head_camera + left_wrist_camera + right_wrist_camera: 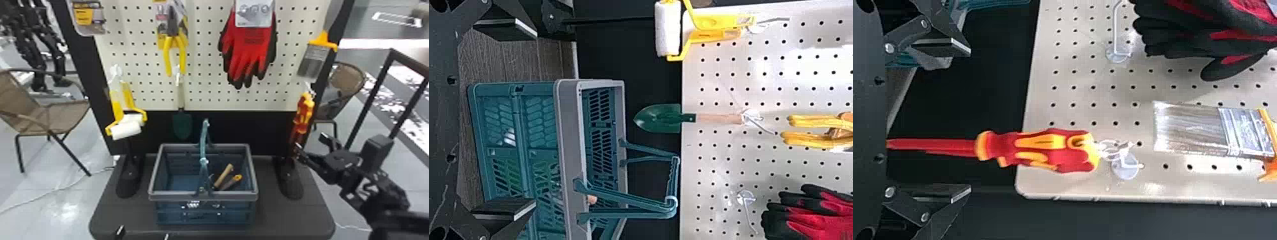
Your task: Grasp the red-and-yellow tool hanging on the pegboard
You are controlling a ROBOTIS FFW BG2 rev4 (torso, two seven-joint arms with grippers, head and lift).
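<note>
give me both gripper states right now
left gripper: open, holding nothing
right gripper: open, fingers still short of the red-and-yellow tool, not clamped

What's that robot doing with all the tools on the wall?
The robot's right gripper is open at the red-and-yellow tool, which hangs from a hook near the lower corner of the pegboard. The tool's red shaft is still beyond the open fingers, which have not yet closed on it. The left gripper is open too, facing the blue basket below the board.
</note>
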